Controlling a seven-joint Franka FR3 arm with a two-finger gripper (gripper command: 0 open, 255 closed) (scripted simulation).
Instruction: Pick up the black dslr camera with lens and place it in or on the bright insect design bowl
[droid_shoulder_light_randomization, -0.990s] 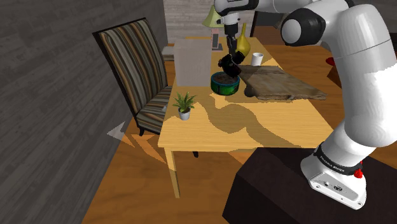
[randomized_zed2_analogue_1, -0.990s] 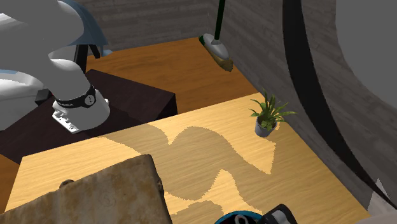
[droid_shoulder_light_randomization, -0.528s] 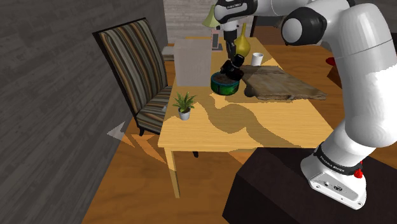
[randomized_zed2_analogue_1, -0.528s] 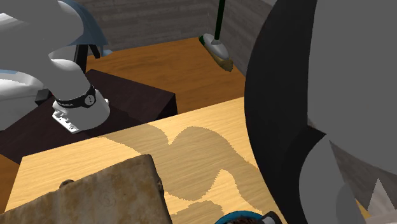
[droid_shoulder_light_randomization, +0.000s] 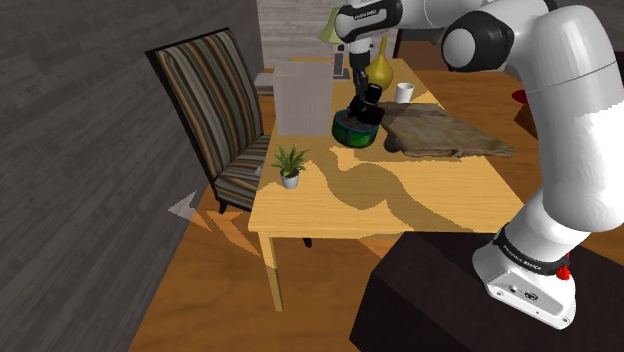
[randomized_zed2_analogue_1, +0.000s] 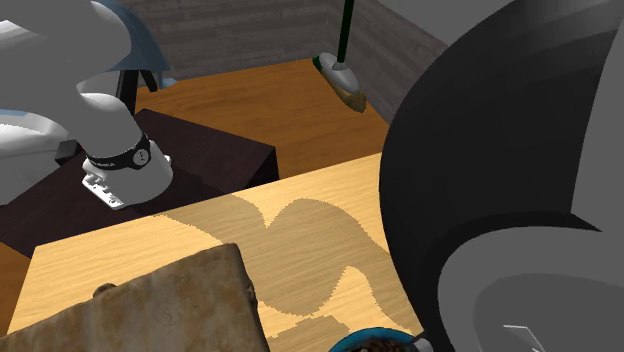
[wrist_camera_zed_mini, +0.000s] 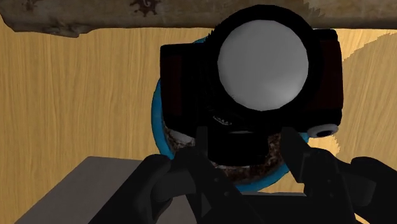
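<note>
End effector (wrist_camera_zed_mini: 245, 135) grips camera (wrist_camera_zed_mini: 264, 63) directly above bowl (wrist_camera_zed_mini: 155, 121). Lower until camera seats inside bowl, then open fully before lifting.

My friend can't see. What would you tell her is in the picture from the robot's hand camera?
A black camera, its big round lens pointing up at us, is held just above a blue-rimmed bowl on a wooden table. The robot's black gripper is holding it, and a grey box stands beside the bowl.
</note>
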